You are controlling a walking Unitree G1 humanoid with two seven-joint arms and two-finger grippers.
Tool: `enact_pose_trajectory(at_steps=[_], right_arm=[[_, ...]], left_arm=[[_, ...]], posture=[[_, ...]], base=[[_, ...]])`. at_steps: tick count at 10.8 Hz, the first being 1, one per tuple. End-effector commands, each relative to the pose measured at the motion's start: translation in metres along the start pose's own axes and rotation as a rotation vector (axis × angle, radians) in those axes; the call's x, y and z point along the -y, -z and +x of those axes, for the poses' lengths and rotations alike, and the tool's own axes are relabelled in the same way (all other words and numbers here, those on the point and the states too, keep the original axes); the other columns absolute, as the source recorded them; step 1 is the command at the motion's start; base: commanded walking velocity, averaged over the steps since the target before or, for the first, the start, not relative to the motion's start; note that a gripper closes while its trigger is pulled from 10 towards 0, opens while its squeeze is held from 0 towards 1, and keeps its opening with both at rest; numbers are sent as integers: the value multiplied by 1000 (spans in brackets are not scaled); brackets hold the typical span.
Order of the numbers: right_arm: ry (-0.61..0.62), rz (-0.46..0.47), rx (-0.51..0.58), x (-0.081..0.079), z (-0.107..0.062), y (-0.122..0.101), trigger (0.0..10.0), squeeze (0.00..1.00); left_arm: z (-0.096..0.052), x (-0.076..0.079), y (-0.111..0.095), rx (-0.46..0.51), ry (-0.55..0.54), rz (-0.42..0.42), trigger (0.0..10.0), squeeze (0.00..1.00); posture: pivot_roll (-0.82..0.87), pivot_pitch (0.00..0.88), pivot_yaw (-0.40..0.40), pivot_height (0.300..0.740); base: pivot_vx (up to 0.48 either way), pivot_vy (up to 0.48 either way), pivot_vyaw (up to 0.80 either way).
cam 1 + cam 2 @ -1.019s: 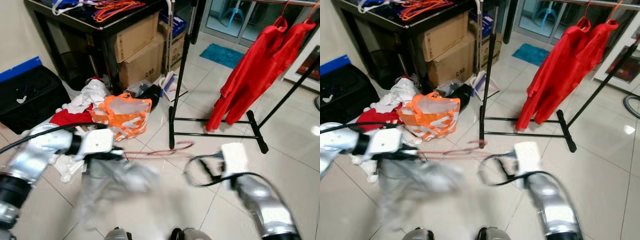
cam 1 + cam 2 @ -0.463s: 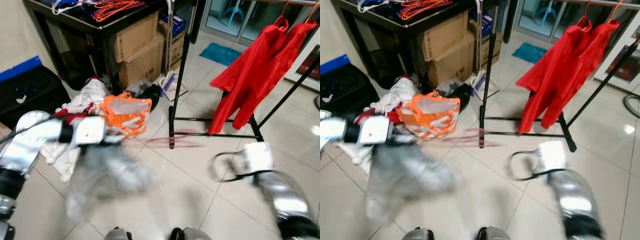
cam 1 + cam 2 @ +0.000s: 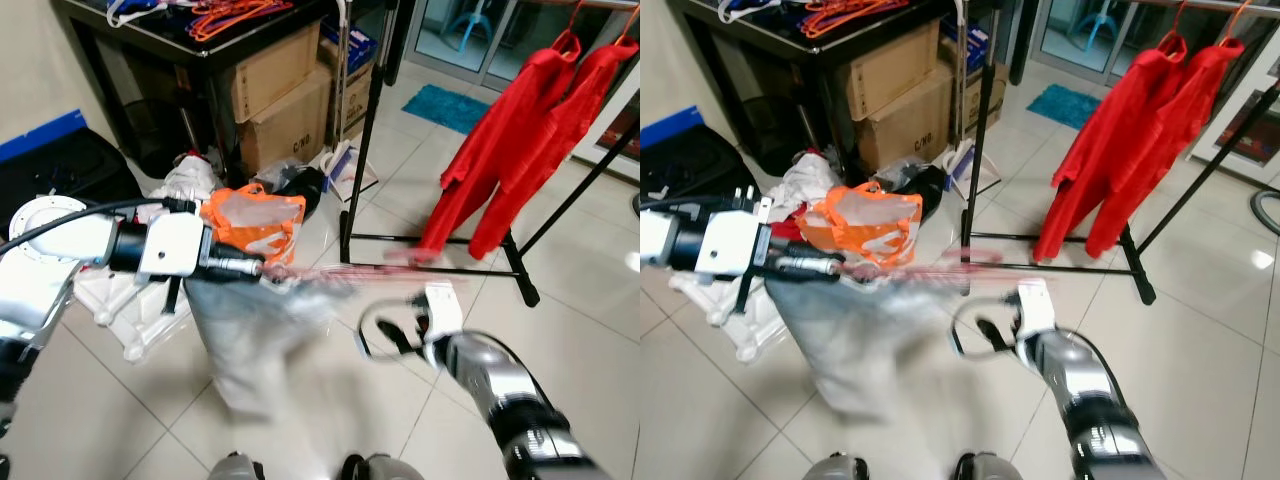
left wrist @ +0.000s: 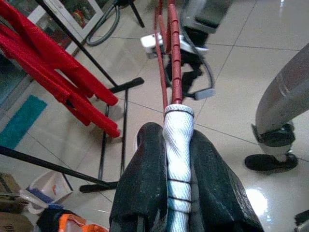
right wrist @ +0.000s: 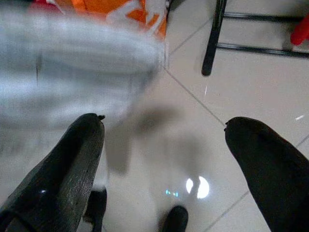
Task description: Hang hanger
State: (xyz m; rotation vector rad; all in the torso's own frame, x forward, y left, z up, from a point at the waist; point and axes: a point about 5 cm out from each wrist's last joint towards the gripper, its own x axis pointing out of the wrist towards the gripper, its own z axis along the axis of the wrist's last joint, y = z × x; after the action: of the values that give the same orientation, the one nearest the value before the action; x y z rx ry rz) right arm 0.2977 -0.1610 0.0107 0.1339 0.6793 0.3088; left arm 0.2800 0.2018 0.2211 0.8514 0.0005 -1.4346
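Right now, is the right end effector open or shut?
Open. In the right wrist view the two black fingers stand far apart with bare floor tile between them, holding nothing.

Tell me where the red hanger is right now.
The thin red hanger is clamped in the left gripper, held low over the tiled floor with a grey garment hanging from it, near the black rack's base.

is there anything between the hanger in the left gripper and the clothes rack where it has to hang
Nothing visible on the floor between. The left gripper holds the red hanger with a pale garment hanging from it; the open right gripper hovers near it. The rack already carries red garments.
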Motion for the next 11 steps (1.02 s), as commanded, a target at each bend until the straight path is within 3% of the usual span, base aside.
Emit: enact_pose_trajectory(at_steps=[1,3,4,5,6,8,10,11], right_arm=[[23,53,6,7,-1,1,10000,0],[54,116,15,14,-1,1,10000,0],[-3,172,-2,8,2,5,10000,0],[-85,173,-32,-3,4,10,10000,0],[-245,167,-92,-31,8,23,10000,0],[-259,250,-40,-43,14,15,10000,0],[-269,326,23,-43,16,-2,10000,0],[-262,312,25,-36,13,-4,10000,0]], left_arm=[[-9,-3,-10,9,-25,33,10000,0],[-12,-2,-12,11,-26,36,10000,0],[-11,-5,-20,66,-41,72,10000,0],[-10,-6,-24,92,-43,80,10000,0],[-7,-6,-33,146,-26,82,10000,0],[-5,-1,-40,180,5,82,10000,0],[-3,3,-44,176,14,74,10000,0],[-4,3,-44,145,9,81,10000,0]], posture=[[90,138,-50,740],[90,137,-49,740],[91,140,-47,740],[92,141,-46,740],[98,141,-47,740],[107,147,-50,740],[113,150,-52,740],[115,156,-57,740]], base=[[0,0,0],[0,0,0],[0,0,0],[0,0,0],[0,0,0],[0,0,0],[0,0,0],[0,0,0]])
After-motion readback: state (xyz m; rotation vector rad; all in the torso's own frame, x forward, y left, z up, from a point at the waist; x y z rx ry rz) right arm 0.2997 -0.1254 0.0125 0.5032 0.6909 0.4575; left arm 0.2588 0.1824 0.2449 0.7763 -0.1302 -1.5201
